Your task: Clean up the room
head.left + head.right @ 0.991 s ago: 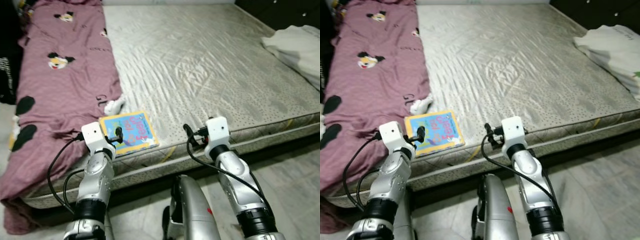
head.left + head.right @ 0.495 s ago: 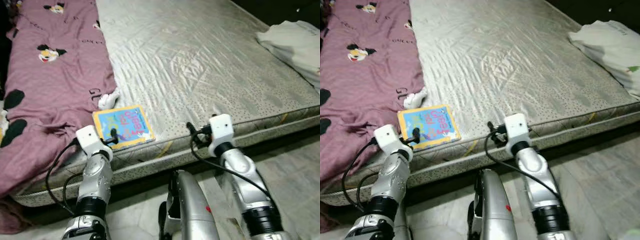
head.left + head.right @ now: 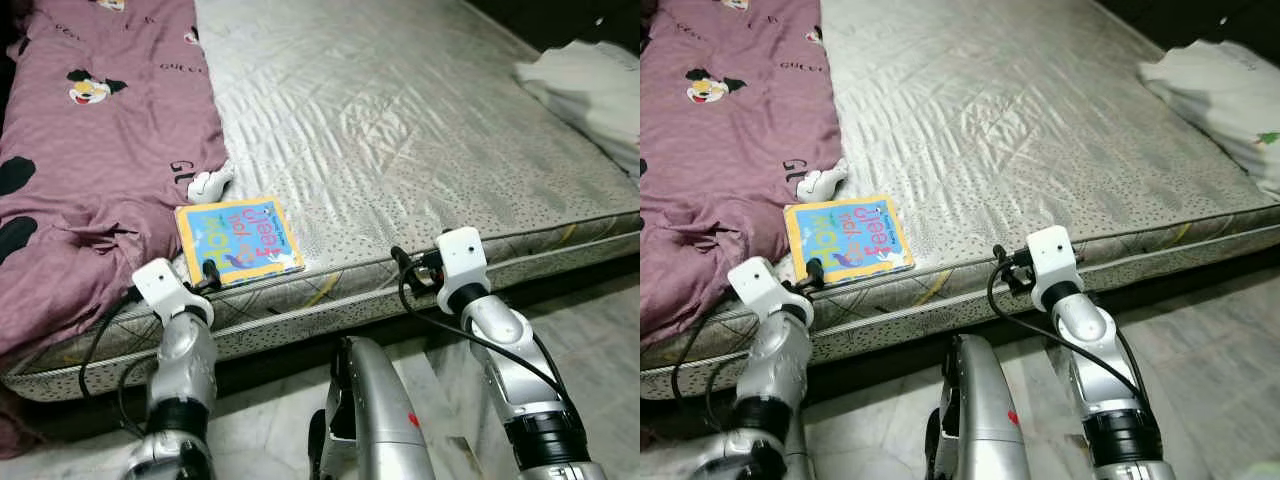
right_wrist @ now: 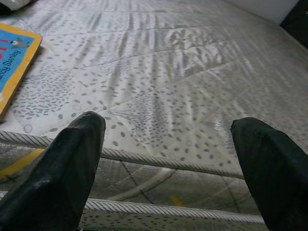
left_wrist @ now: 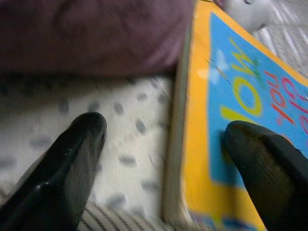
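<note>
Left gripper [image 5: 163, 144], fingers spread, straddles the book [image 3: 238, 240] edge on the mattress [image 3: 420, 130]; right gripper [image 4: 168, 149] likewise spread, near the mattress edge.

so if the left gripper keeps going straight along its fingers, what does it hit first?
Likely the near edge of the children's book: the left gripper, jaws open, straddles that edge above the mattress. Depth is unclear.

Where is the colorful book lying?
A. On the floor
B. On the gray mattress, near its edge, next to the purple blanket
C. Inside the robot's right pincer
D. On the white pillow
B: the book lies flat on the mattress near its front edge, beside the purple blanket.
</note>
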You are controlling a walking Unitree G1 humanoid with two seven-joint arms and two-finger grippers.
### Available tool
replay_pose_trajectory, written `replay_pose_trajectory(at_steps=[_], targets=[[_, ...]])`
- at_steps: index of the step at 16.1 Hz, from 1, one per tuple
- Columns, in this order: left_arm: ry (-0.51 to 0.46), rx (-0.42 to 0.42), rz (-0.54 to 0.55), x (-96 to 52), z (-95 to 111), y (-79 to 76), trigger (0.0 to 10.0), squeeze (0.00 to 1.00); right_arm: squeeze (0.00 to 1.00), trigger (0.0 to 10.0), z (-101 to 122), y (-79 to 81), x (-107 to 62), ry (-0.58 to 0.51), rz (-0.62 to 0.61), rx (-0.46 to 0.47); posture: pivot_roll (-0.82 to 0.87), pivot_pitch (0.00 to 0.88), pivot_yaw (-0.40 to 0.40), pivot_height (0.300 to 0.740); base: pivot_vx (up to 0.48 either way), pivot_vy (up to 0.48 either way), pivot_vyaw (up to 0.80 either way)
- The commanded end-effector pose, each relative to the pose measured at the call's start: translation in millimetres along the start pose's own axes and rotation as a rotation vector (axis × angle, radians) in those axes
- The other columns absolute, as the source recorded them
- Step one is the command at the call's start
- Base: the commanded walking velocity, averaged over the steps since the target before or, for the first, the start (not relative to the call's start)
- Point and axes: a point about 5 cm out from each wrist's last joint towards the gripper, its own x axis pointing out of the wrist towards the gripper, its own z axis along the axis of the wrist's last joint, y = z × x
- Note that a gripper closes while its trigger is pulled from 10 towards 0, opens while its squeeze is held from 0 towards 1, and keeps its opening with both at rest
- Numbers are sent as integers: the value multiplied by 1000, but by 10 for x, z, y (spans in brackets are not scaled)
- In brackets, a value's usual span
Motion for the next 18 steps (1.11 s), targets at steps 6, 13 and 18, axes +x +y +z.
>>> replay_pose_trajectory(at_steps=[6,13,18], targets=[[155,-12,-37,117,-112,7,10000,0,0,10000,81,-229,-47,-8,-50,-51,-121,83,-168,495,0,0,0],[285,0,-292,98,-251,-379,10000,0,0,10000,97,-162,-30,-30,-80,-39,-120,63,-116,495,0,0,0],[362,-94,-389,42,-356,-414,0,0,0,10000,103,-160,-9,-34,-93,-35,-115,58,-106,495,0,0,0]])
